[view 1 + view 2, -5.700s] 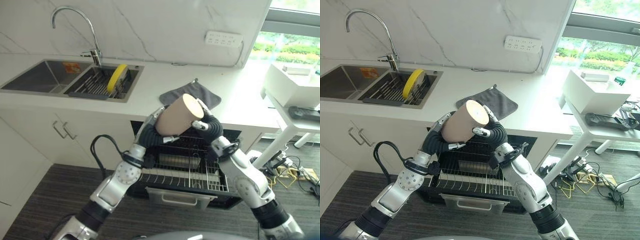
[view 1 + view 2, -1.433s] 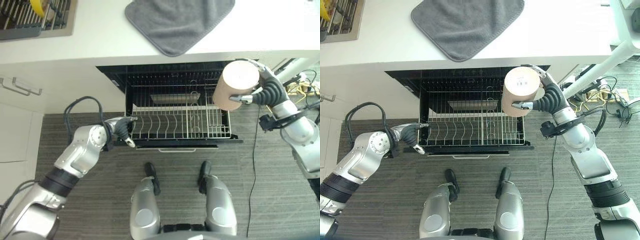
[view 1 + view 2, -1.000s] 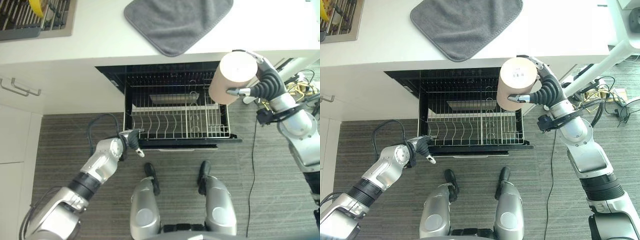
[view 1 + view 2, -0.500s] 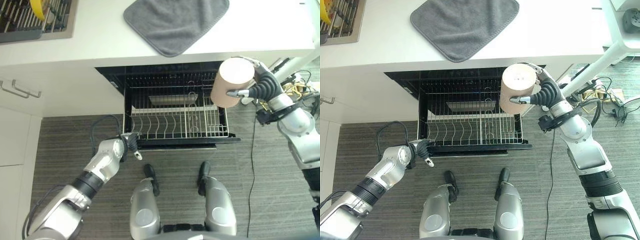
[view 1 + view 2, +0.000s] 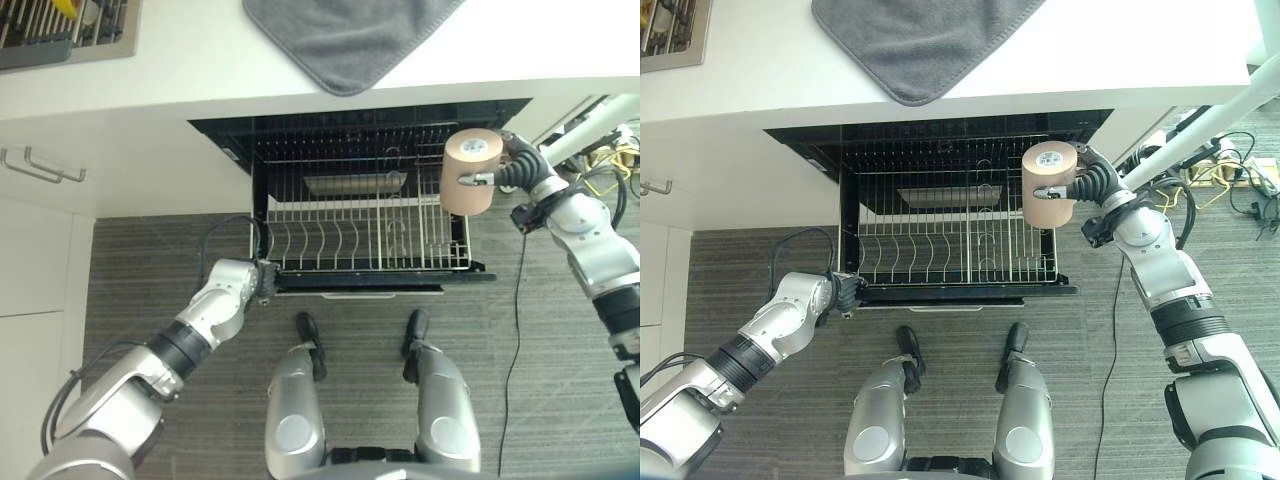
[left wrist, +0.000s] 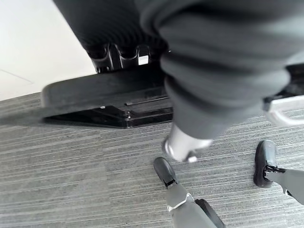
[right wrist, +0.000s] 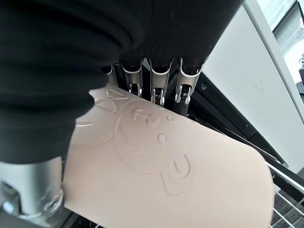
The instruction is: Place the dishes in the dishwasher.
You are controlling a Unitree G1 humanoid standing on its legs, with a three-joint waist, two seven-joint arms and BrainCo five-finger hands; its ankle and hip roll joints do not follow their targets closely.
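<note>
Cup point(image 5: 471, 171): one, gripped by right hand point(image 5: 510, 172); one dishwasher rack point(image 5: 360, 236).

The cup point(image 7: 161, 175) in the right hand point(image 5: 1092, 186) looked like matt beige plastic, smooth, with a raised pattern pressed into its side. Beside that hand the rack point(image 5: 360, 235) was thin, shiny metal wire, set in a glossy black frame. By the left hand point(image 5: 845, 291) the frame's front edge point(image 6: 104, 92) was smooth dark plastic. Above, the cloth point(image 5: 345, 40) was soft grey fabric with a stitched hem on a smooth white counter point(image 5: 180, 60). The floor point(image 6: 71, 175) was matt, grey and finely streaked.
</note>
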